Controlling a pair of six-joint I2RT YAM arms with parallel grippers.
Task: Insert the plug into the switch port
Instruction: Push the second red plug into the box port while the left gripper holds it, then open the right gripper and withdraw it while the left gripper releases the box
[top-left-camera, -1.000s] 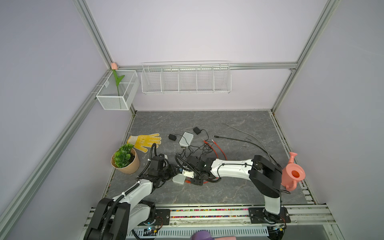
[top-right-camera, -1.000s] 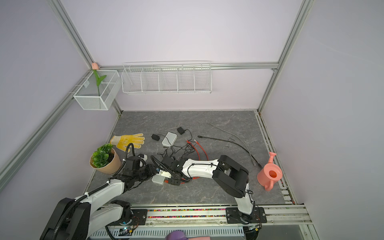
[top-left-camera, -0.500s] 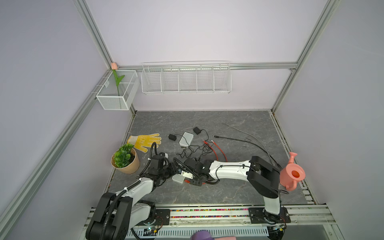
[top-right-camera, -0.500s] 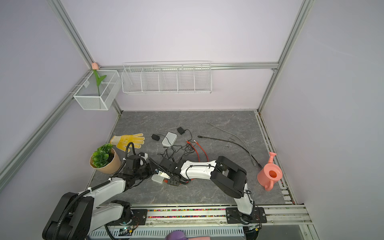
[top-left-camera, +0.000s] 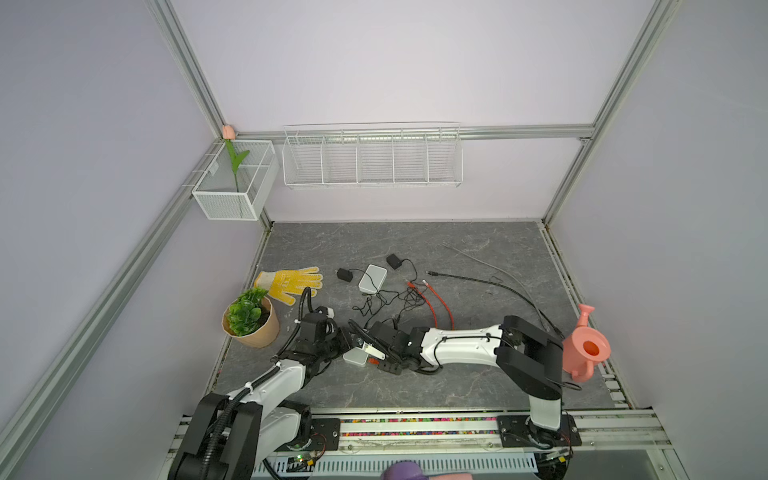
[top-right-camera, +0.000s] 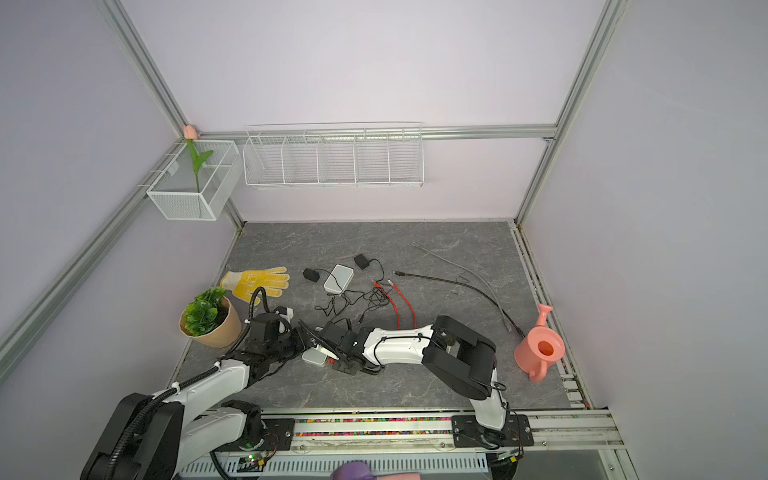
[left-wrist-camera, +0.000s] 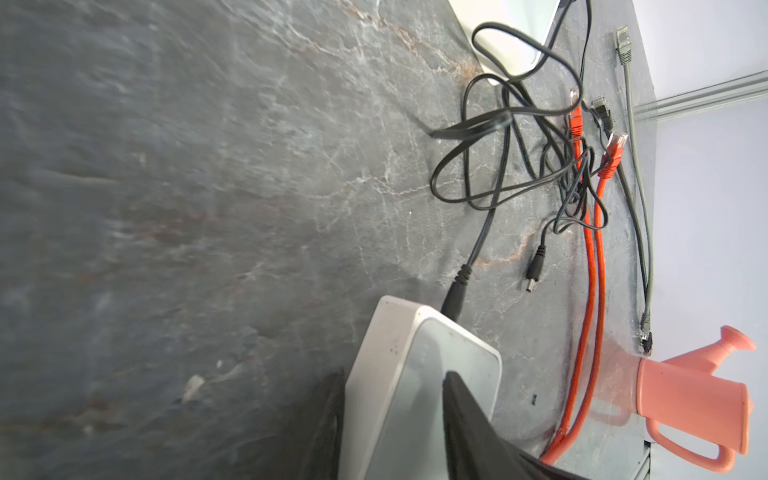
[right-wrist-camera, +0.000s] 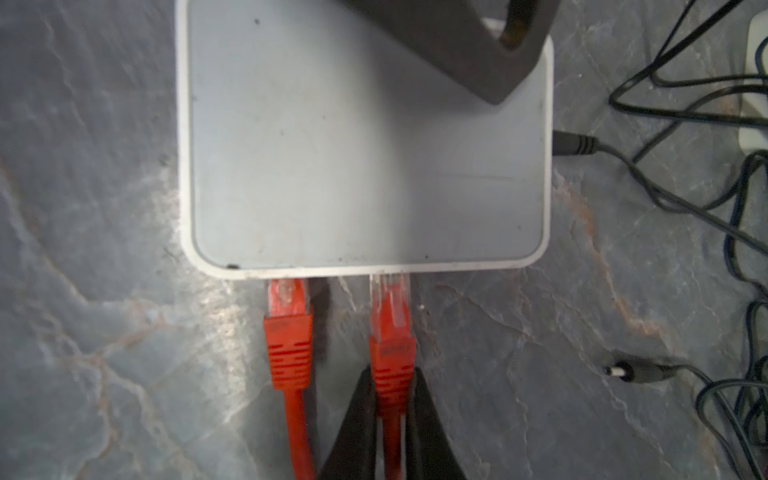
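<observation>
Right pincer (right-wrist-camera: 391, 378) clamps red plug (right-wrist-camera: 390, 320) — tip at switch (right-wrist-camera: 365, 145) edge.

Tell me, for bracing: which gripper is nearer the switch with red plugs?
Left. The left gripper grips the switch itself; the right gripper sits off its port edge, shut on a red plug.

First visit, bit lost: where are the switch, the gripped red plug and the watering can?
switch (right-wrist-camera: 365, 145): right wrist view, middle of its grey top face.
gripped red plug (right-wrist-camera: 390, 349): right wrist view, on its ribbed red boot.
watering can (top-left-camera: 577, 361): in a top view, on its pink body.
</observation>
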